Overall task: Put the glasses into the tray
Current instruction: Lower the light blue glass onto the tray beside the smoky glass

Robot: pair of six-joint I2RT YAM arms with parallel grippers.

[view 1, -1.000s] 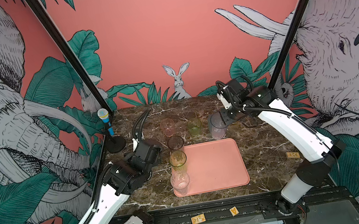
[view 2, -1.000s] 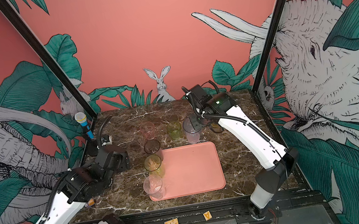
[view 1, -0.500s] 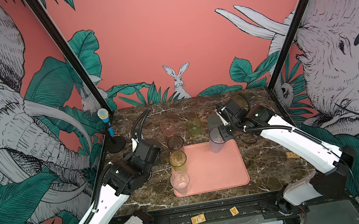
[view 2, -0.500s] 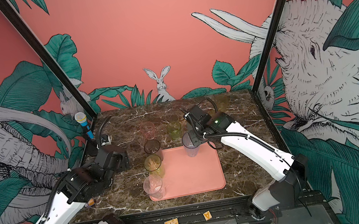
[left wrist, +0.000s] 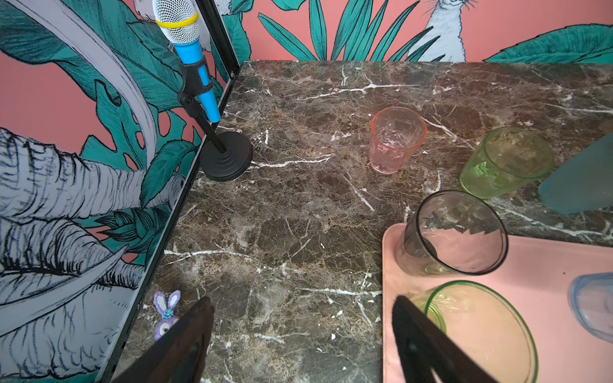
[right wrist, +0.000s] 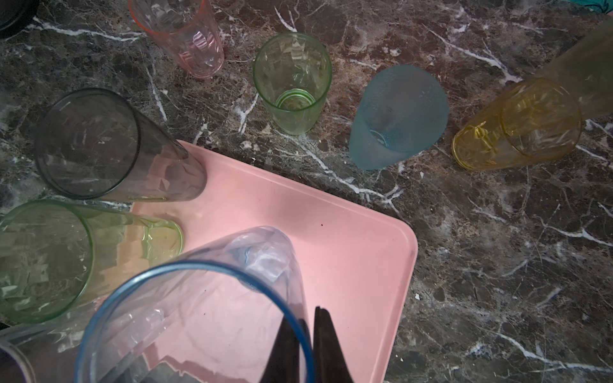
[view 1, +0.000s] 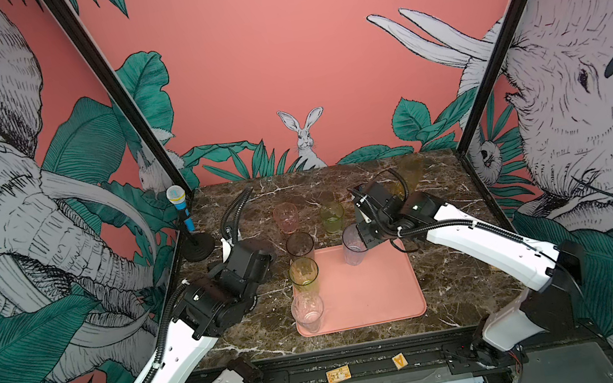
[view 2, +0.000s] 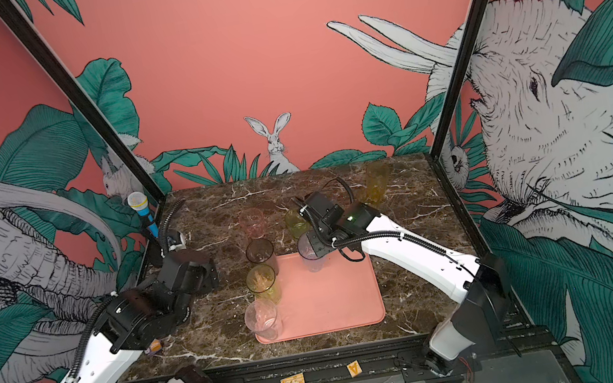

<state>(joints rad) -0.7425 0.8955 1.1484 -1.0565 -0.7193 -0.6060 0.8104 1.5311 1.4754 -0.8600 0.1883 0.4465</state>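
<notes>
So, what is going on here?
The right gripper is shut on the rim of a translucent lilac-blue tumbler, holding it at the far end of the salmon-pink tray. The left gripper is open and empty beside the tray. A smoky grey, a yellow-green and a clear tumbler stand along its left edge. A pink, a green and a frosted teal one stand on the marble table.

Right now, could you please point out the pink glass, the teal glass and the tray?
pink glass (left wrist: 391, 156): left wrist view, outer side wall.
teal glass (right wrist: 398, 112): right wrist view, frosted body.
tray (view 1: 376, 290): a top view, bare floor.
</notes>
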